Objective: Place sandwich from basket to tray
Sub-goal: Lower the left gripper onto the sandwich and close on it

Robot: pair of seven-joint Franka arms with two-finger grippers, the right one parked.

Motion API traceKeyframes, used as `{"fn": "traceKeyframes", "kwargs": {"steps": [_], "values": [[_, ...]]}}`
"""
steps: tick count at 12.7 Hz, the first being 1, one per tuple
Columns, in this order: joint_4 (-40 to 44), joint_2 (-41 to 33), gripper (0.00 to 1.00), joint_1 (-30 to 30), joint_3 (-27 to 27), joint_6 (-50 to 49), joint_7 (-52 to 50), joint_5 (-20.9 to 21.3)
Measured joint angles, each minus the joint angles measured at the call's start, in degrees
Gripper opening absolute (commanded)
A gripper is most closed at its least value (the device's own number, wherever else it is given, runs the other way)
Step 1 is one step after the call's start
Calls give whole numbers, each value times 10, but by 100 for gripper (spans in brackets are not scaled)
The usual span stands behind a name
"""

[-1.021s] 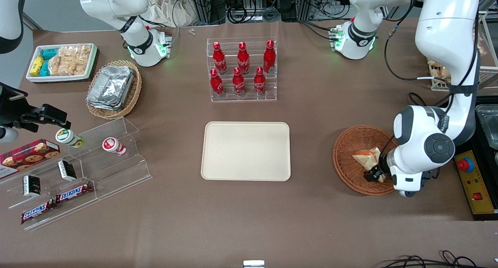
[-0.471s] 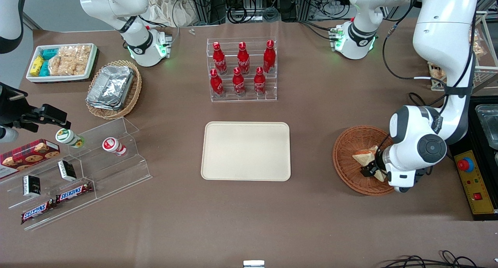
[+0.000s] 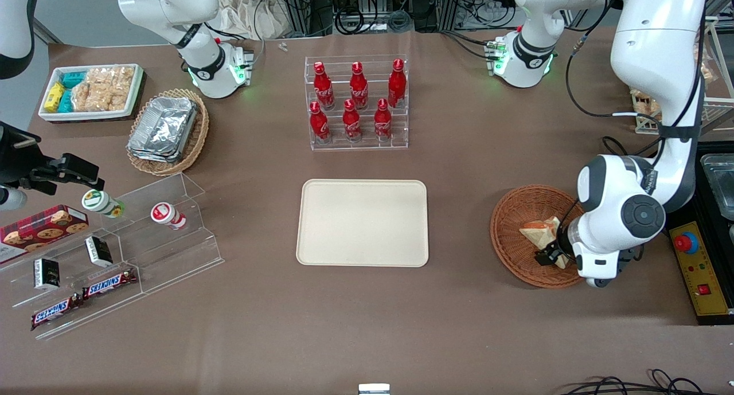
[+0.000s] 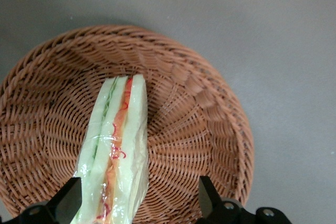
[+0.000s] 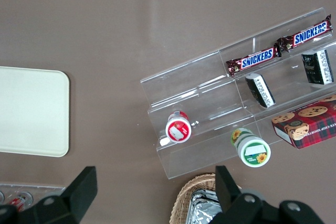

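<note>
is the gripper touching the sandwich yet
Cannot tell. In the left wrist view the open gripper straddles the sandwich in the basket; one finger only lines up with its edge from above.

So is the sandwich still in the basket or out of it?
In. The sandwich rests on edge inside the basket, with the open gripper jaws straddling it.

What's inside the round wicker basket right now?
Only the sandwich lies in the basket, standing on edge with its filling layers showing. The gripper straddles its end, fingers open. The weave under the sandwich and arm is covered.
</note>
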Motion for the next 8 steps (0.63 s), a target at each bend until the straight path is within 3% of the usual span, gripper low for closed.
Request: {"fn": "traceKeyframes", "kwargs": {"steps": [8], "values": [[-22, 1, 100, 0, 0, -25, 0, 53]]}}
